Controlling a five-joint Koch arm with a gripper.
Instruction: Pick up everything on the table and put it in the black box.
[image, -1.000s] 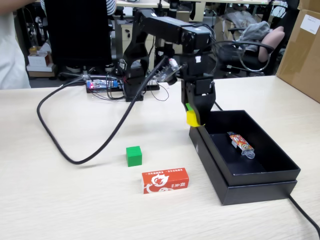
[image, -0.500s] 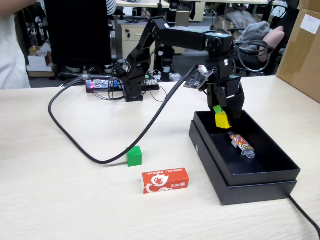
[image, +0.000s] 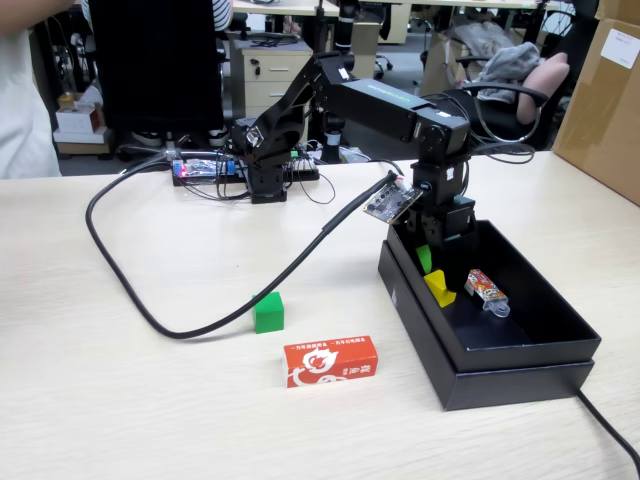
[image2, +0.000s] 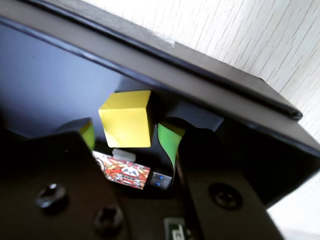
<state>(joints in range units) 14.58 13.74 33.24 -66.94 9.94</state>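
The small yellow cube (image: 438, 288) lies tilted inside the black box (image: 415, 325), near its left wall. My gripper (image: 431, 267) hangs just above it inside the box, open. In the wrist view the yellow cube (image2: 126, 118) sits between the green-padded fingers (image2: 169, 141) of the gripper (image2: 127, 128) with a small gap on each side. The green cube (image: 268, 312) and the flat red box (image: 331, 361) with white logo rest on the table (image: 120, 400) left of the black box.
A slim red-patterned USB stick lies on the black box's floor, right of the yellow cube; it also shows in the wrist view as the USB stick. A thick black cable (image: 170, 330) loops across the table beside the green cube. A cardboard carton (image: 600, 90) stands at the far right.
The arm carried the yellow cube from the box's left rim over the box, then lowered inside. The jaws opened and the cube now lies loose on the box floor.
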